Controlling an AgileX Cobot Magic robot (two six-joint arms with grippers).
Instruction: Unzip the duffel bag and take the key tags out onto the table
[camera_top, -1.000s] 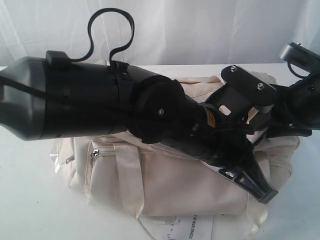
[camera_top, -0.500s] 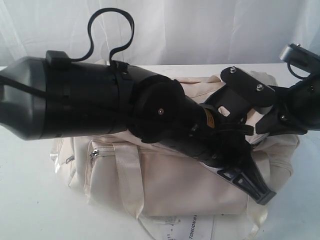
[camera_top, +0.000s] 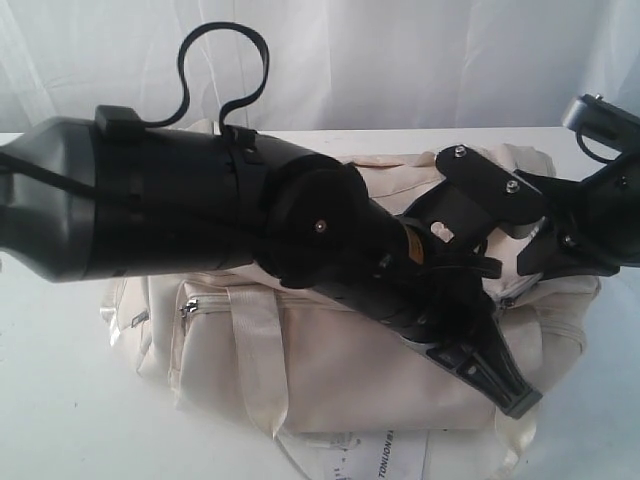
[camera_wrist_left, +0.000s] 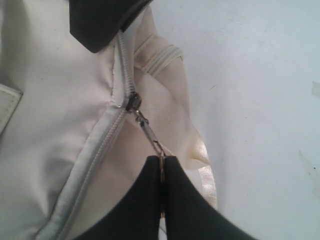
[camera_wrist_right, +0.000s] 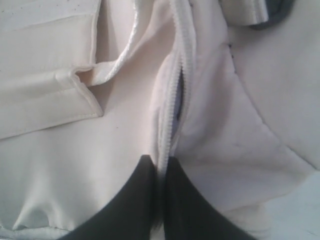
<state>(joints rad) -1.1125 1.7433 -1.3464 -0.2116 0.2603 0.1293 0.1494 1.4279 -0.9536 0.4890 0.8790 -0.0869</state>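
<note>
In the exterior view the duffel bag lies long axis 9-to-3 on the surface; the left end effector, clamped shut on the zipper pull, sits near its 3 o'clock end; the right end effector pinches the zipper seam; key tags unseen.
</note>
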